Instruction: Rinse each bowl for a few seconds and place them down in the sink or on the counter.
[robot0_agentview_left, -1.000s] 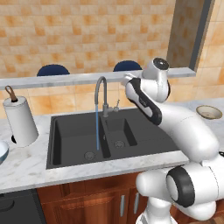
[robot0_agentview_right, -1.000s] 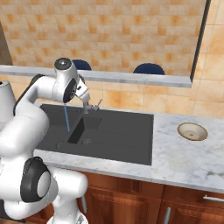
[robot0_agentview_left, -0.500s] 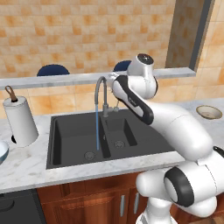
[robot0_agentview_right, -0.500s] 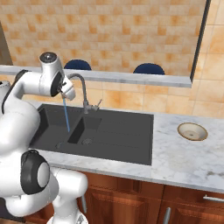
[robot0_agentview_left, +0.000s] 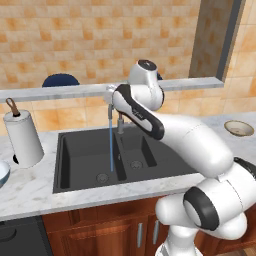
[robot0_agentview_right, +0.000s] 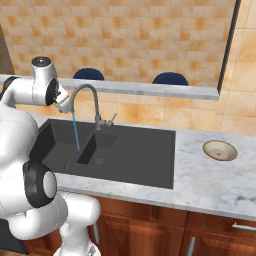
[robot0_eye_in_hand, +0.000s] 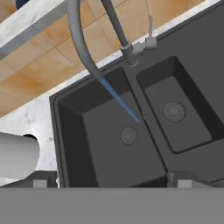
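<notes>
Left base view: the pale blue bowl (robot0_agentview_left: 1, 173) lies at about nine o'clock, well apart from the wide, empty claw (robot0_eye_in_hand: 109, 179), probably above the sink (robot0_eye_in_hand: 109, 162).

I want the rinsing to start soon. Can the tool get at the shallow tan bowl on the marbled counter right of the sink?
Probably yes: the shallow tan bowl sits alone on the marbled counter, nothing over it, but the open tool is across the dark grey sink.

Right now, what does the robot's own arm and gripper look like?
The arm is made of glossy white rounded segments with dark grey bands and round black-ringed caps at the joints. A dark strip runs along the link near the tap. No cables are visible, but the strip bears a small marking. The gripper shows two small dark grey finger tips.
</notes>
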